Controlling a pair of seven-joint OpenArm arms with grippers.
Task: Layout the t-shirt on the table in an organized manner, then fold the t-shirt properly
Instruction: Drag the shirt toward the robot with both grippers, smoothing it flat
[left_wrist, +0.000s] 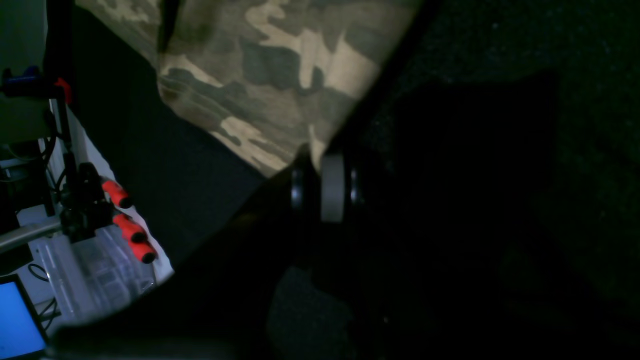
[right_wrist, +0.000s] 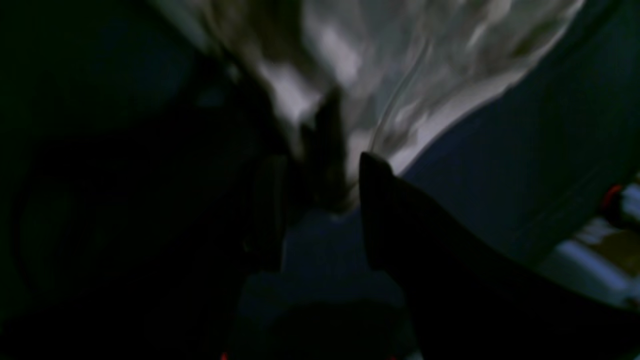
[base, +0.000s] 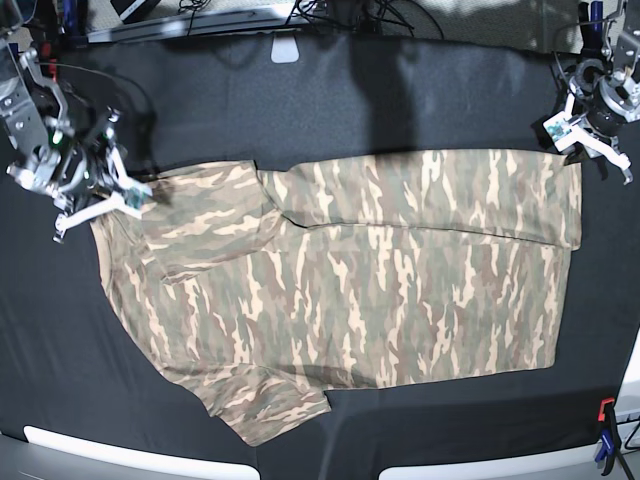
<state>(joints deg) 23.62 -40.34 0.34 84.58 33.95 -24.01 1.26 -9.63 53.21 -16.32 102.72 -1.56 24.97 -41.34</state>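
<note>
Two arms at t-shirt (base: 340, 290) corners on desk (base: 320, 100). Left fingers (left_wrist: 327, 187) clamped on t-shirt corner. Right fingers (right_wrist: 372, 175) apart, blurred fabric between.

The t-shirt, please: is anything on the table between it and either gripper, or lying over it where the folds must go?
Nothing visible. The left gripper is shut on a corner of the t-shirt, and the right gripper is at its opposite edge. The shirt lies alone on the table; clamps sit only at the rim.
</note>
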